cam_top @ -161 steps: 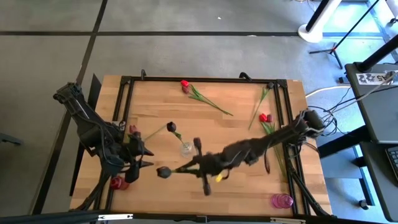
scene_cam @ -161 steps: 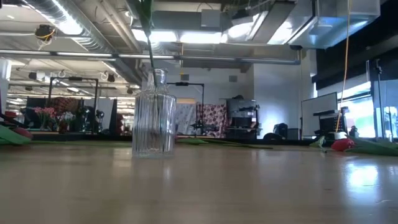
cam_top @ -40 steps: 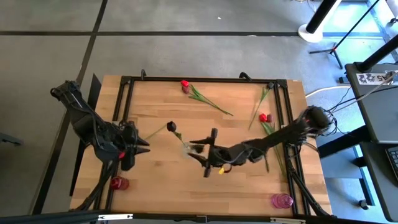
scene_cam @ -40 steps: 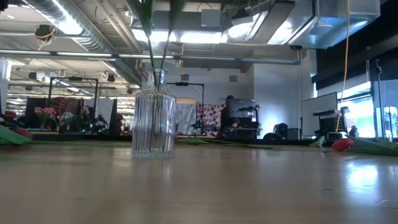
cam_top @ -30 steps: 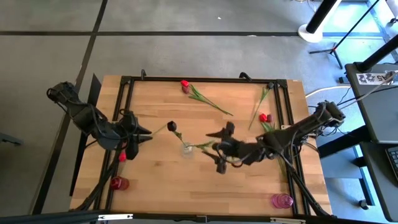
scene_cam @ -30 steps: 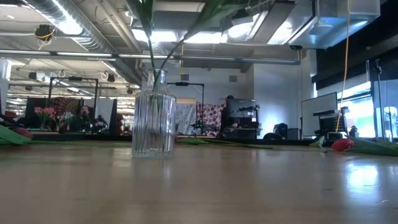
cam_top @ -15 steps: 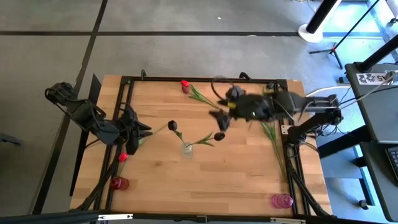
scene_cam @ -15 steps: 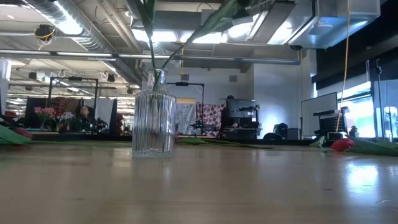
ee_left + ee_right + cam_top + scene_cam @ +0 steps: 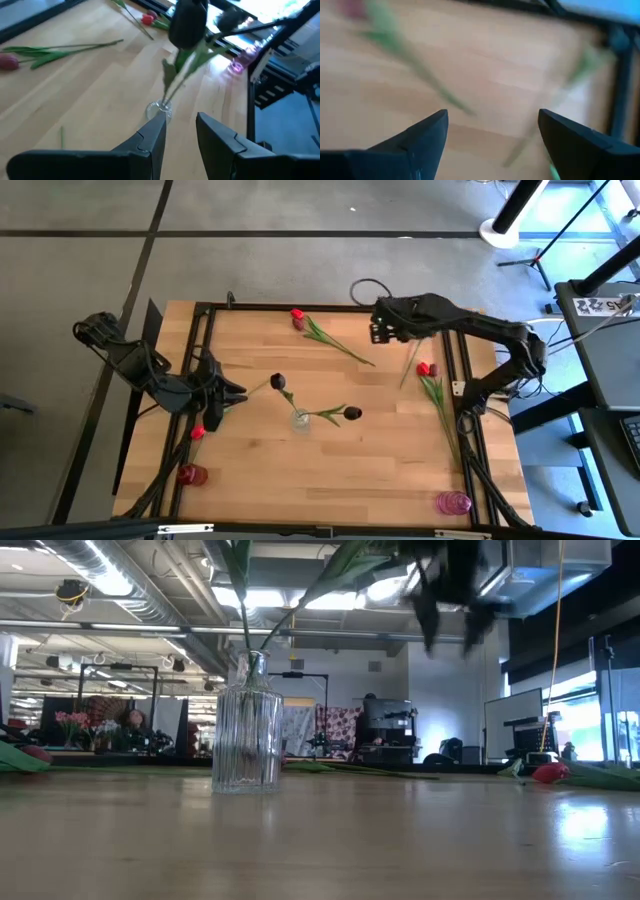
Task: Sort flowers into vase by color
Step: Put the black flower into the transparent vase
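Observation:
A clear ribbed glass vase (image 9: 300,419) (image 9: 247,730) stands mid-table. Two dark maroon flowers stand with their stems in it: one head (image 9: 277,382) leans to the left, the other (image 9: 352,413) to the right. My left gripper (image 9: 235,392) (image 9: 180,132) hovers left of the vase and points at it; its fingers stand a little open with nothing between them. My right gripper (image 9: 378,332) (image 9: 492,135) hangs wide open above the table's far part, between a red flower (image 9: 297,315) and a loose green stem (image 9: 418,348).
Another red flower (image 9: 424,368) lies by the right rail, its stem along the rail. A red head (image 9: 197,432) shows under my left arm. A red vase (image 9: 190,473) stands at the near left, a pink vase (image 9: 453,502) at the near right.
My right gripper has swung away from the spot just right of the vase toward the table's far edge, turning as it went, and is blurred in motion. The second dark flower, which it held a few seconds ago, now stands let go, leaning rightward in the vase.

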Action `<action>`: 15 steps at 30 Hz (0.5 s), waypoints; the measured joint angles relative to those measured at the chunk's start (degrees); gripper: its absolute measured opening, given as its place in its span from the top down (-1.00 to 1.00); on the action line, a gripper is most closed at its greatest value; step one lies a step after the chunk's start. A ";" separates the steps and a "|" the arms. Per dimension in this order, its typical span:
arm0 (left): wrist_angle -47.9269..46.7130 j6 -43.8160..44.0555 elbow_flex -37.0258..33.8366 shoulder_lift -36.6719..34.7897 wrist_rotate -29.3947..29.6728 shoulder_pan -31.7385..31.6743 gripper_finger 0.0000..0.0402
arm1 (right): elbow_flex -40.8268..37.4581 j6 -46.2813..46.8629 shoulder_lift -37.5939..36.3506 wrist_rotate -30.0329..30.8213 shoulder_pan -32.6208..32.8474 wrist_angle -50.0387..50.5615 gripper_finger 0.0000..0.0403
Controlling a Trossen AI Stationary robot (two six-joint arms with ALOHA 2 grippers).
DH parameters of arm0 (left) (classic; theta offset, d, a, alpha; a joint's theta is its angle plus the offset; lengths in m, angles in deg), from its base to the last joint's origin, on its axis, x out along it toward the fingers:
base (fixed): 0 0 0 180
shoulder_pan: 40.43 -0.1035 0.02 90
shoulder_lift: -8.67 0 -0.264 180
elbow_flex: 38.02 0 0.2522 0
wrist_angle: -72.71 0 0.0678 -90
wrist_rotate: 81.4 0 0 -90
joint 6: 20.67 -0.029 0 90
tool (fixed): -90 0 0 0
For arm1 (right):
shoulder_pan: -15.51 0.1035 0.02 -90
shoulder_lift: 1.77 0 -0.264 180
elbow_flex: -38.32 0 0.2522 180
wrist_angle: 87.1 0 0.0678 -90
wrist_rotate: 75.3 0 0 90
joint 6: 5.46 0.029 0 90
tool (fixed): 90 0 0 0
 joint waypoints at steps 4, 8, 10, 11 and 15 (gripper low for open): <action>0.02 0.44 -0.10 1.58 -0.17 1.80 0.48 | -11.09 5.22 0.06 -3.42 -6.36 -2.79 -0.54; -0.79 0.87 -0.10 2.09 -0.17 3.47 0.48 | -19.56 8.61 0.06 -1.77 -11.66 -6.94 -0.51; -2.04 2.14 -0.10 2.04 -0.16 3.94 0.48 | -22.92 8.69 0.06 -0.50 -14.69 -10.36 -0.46; -2.81 2.59 -0.10 1.83 -0.16 3.95 0.48 | -24.52 8.56 0.07 -0.32 -16.50 -12.74 -0.43; -6.71 2.98 -0.10 0.66 2.43 3.93 0.48 | -30.94 8.23 1.14 -0.60 -24.37 -25.23 -0.28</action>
